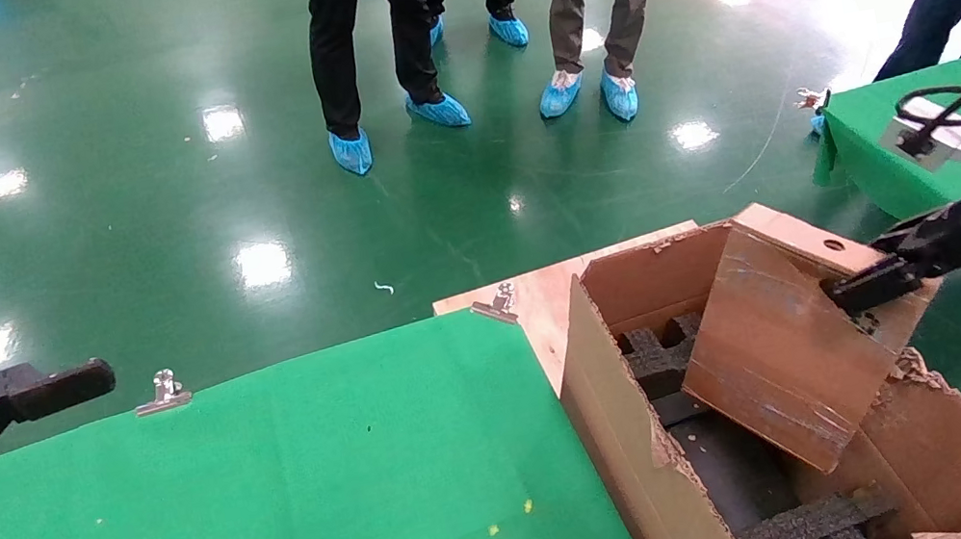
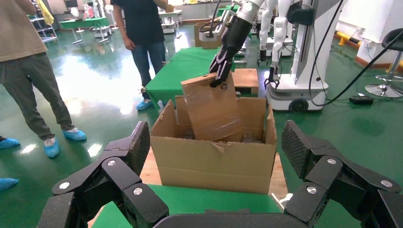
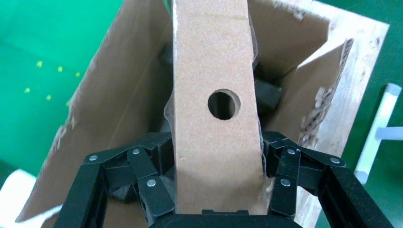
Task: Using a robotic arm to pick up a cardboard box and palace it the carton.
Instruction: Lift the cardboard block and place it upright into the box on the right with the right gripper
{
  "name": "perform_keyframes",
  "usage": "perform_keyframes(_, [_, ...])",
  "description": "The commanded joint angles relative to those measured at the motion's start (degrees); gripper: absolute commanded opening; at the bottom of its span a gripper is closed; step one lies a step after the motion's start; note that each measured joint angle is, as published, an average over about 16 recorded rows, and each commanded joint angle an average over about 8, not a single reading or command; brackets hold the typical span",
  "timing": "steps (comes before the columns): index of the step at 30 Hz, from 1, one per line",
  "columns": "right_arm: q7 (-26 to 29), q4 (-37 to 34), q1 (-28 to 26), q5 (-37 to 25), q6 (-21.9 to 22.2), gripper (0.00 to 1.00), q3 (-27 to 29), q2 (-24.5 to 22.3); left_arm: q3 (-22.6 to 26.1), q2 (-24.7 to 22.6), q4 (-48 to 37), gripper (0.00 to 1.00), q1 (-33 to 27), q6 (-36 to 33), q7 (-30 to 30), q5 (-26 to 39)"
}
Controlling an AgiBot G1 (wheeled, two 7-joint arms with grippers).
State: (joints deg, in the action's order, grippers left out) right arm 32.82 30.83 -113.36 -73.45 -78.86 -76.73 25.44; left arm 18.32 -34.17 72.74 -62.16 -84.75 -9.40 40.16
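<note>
The small flat cardboard box (image 1: pixel 777 347) with glossy tape hangs tilted, its lower end inside the large torn-flapped carton (image 1: pixel 636 439). My right gripper (image 1: pixel 869 287) is shut on the box's upper narrow end, next to its round hole (image 3: pixel 223 105). In the right wrist view the fingers (image 3: pixel 157 161) clamp both broad sides of the box (image 3: pixel 214 142). Black foam blocks (image 1: pixel 656 357) lie in the carton. My left gripper (image 1: pixel 41 499) is open and empty over the green table at the left. The left wrist view shows the box (image 2: pixel 212 111), the carton (image 2: pixel 214 161) and the right gripper (image 2: pixel 219 76).
The carton stands on a wooden board (image 1: pixel 543 293) beside the green-clothed table (image 1: pixel 281 478). Metal clips (image 1: pixel 162 391) hold the cloth. Several people stand on the green floor behind (image 1: pixel 420 26). A second green table (image 1: pixel 908 139) is at the right.
</note>
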Motion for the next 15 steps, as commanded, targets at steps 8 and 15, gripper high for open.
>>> perform_keyframes(8, [7.76, 6.21, 4.99, 0.55, 9.20, 0.00, -0.37, -1.32, 0.01, 0.00, -0.01, 1.00, -0.01, 0.00, 0.01, -0.01])
perform_keyframes(15, [19.40, 20.08, 8.83, -2.43, 17.48, 0.00, -2.18, -6.04, 0.02, 0.00, -0.01, 1.00, -0.01, 0.00, 0.01, -0.01])
